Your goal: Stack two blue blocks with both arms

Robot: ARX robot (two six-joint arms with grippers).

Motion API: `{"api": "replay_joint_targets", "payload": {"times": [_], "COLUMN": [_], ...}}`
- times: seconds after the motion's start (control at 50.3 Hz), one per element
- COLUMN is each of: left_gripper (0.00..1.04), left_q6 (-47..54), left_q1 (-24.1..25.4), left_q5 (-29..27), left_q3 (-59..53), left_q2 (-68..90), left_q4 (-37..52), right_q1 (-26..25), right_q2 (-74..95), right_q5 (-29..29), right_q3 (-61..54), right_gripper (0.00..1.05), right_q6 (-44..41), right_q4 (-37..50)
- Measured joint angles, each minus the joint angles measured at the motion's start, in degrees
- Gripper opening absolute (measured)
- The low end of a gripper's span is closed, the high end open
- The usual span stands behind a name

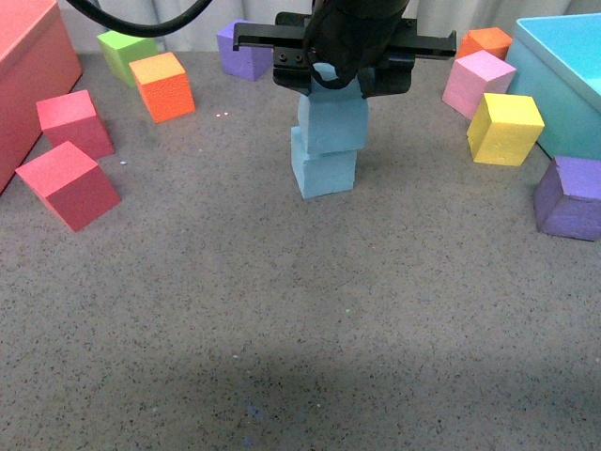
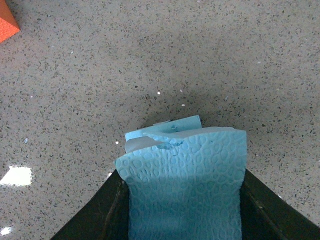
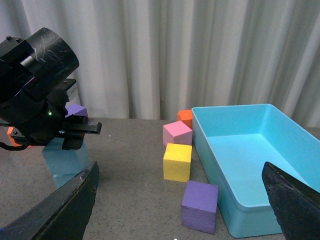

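Note:
Two sky-blue blocks stand stacked at mid-table. The lower blue block (image 1: 324,172) rests on the grey table. The upper blue block (image 1: 333,120) sits on it, slightly offset. My left gripper (image 1: 338,83) is opening around the upper block from above. In the left wrist view that block (image 2: 186,185) fills the space between the black fingers (image 2: 100,212), and a corner of the lower block (image 2: 167,126) peeks out beyond it. My right gripper (image 3: 182,200) is open and empty, off to the right of the stack (image 3: 65,160), with a purple cube (image 3: 200,206) on the table beyond its fingers.
A turquoise bin (image 1: 573,89) stands at the right, with yellow (image 1: 505,129), pink (image 1: 479,83), orange (image 1: 485,42) and purple (image 1: 570,197) cubes beside it. On the left lie two red cubes (image 1: 68,183), an orange cube (image 1: 163,86), a green cube (image 1: 127,52) and a red box (image 1: 28,75). A purple cube (image 1: 242,49) sits behind.

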Motion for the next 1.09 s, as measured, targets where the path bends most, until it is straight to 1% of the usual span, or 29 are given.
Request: {"api": "replay_joint_targets", "payload": {"times": [0.04, 0.06, 0.08, 0.139, 0.338, 0.358, 0.417, 0.537, 0.596, 0.656, 0.775, 0.934, 0.954, 0.994, 1.014, 1.053, 1.073, 1.093], "left_gripper": [0.44, 0.48, 0.55, 0.62, 0.98, 1.00, 0.97, 0.98, 0.98, 0.98, 0.98, 0.98, 0.97, 0.90, 0.84, 0.77, 0.72, 0.68], "left_q6": [0.0, -0.1, -0.1, -0.2, -0.2, -0.2, -0.5, -1.3, -2.4, -3.5, -5.0, -6.4, -5.3, -0.7, 3.6, 9.4, 13.5, 15.8], "left_q1": [0.0, 0.0, 0.0, 0.0, 0.0, 0.0, 0.0, 0.2, 0.2, 0.1, -0.2, -0.3, -0.5, -0.3, 0.0, 0.9, 1.9, 2.6], "left_q5": [0.0, 0.0, -0.1, -0.2, -0.2, -0.2, 0.0, 0.4, 1.4, 3.8, 5.4, 5.4, 3.4, -2.6, -7.6, -10.1, -10.1, -9.8], "left_q3": [-0.1, -0.1, -0.1, -0.2, -1.4, -1.7, -3.8, -9.6, -11.8, -14.8, -20.0, -22.0, -23.1, -28.0, -34.1, -42.3, -48.7, -52.6], "left_q2": [0.0, 0.0, 0.0, 0.0, -0.1, -0.2, -0.9, -4.0, -5.6, -7.8, -12.0, -15.1, -15.1, -16.2, -17.4, -19.5, -21.3, -22.5], "left_q4": [0.2, 0.4, 0.5, 0.5, 1.2, 1.3, 2.2, 5.1, 5.9, 7.2, 11.2, 12.0, 14.6, 25.4, 35.9, 47.8, 56.8, 62.6], "right_q1": [0.0, 0.0, 0.0, 0.0, 0.0, 0.0, 0.0, 0.0, 0.0, 0.0, 0.0, 0.0, 0.0, 0.0, 0.0, 0.0, 0.0, 0.0], "right_q2": [0.0, 0.0, 0.0, 0.0, 0.0, 0.0, 0.0, 0.0, 0.0, 0.0, 0.0, 0.0, 0.0, 0.0, 0.0, 0.0, 0.0, 0.0], "right_q5": [0.0, 0.0, 0.0, 0.0, 0.0, 0.0, 0.0, 0.0, 0.0, 0.0, 0.0, 0.0, 0.0, 0.0, 0.0, 0.0, 0.0, 0.2], "right_q3": [0.0, 0.0, 0.0, 0.0, 0.0, 0.0, 0.0, 0.0, 0.0, 0.0, 0.0, 0.0, 0.0, 0.0, 0.0, 0.0, 0.0, 0.0], "right_gripper": [0.95, 0.95, 0.95, 0.95, 0.95, 0.95, 0.95, 0.95, 0.95, 0.95, 0.95, 0.95, 0.95, 0.95, 0.95, 0.95, 0.95, 0.95], "right_q6": [0.0, 0.0, 0.0, 0.0, 0.0, 0.0, 0.0, 0.0, 0.0, 0.0, 0.0, 0.0, 0.0, 0.0, 0.0, 0.0, 0.0, 0.0], "right_q4": [0.0, 0.0, 0.0, 0.0, 0.0, 0.0, 0.0, 0.0, 0.0, 0.0, 0.0, 0.0, 0.0, 0.0, 0.0, 0.0, 0.0, 0.0]}}
